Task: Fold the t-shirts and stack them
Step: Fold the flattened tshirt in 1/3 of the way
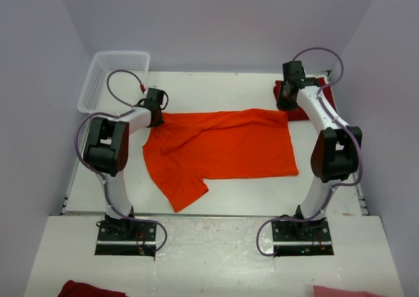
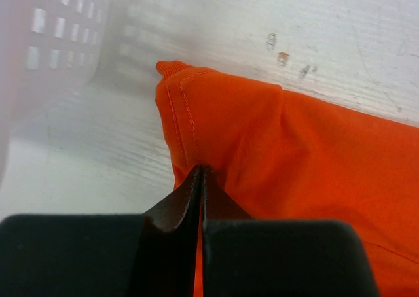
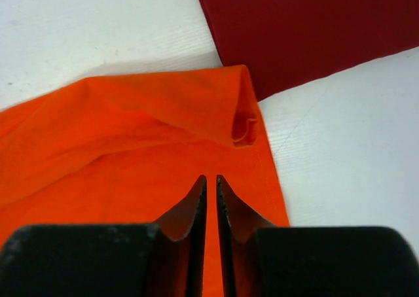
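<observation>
Left pincer (image 2: 201,169): clenched. Dark, smooth, wedge-shaped fingers pressed flat together, with a ridge of the orange t-shirt (image 2: 294,153) pinched at their tips. Soft matte knit cloth; a double-stitched hem ran from the tips away to a rounded corner just ahead. Beyond that corner and off to the left stood the white plastic lattice basket (image 2: 52,22), blurred. Worn white bench (image 2: 340,35) ahead and to the right, scuffed and speckled.

Right pincer (image 3: 211,178): barely released. A thin slit showed between the same dark fingers, with orange cloth seen through it; the tips were over the shirt. Just ahead and to the right, the shirt's corner was curled back on itself. Beyond it lay the dark red t-shirt (image 3: 294,29), flat and straight-edged, touching or just overlapped by the orange corner.

Left arm (image 1: 111,146) and right arm (image 1: 327,133): both bent at the elbow, reaching forward, wrists pitched down at the shirt's two far corners. Between the pincers and back toward the bases the orange shirt lay spread, one sleeve rumpled.
</observation>
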